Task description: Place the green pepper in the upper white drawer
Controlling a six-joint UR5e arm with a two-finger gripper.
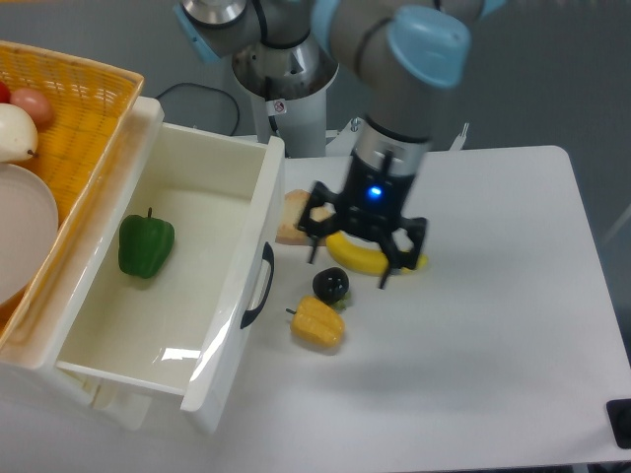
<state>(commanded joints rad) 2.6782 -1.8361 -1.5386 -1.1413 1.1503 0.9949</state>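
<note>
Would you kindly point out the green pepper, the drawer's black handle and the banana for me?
green pepper [145, 247], fixed camera, centre of its body.
black handle [258, 287], fixed camera, middle of its curve.
banana [361, 257], fixed camera, visible middle below the tool.

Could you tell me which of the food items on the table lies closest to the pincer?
The banana: it lies right under the open pincer, while the dark round fruit and yellow pepper sit lower left.

the end effector [349, 273] hides part of the banana [367, 258]; the yellow basket [84, 128] is cut off at left.
</note>
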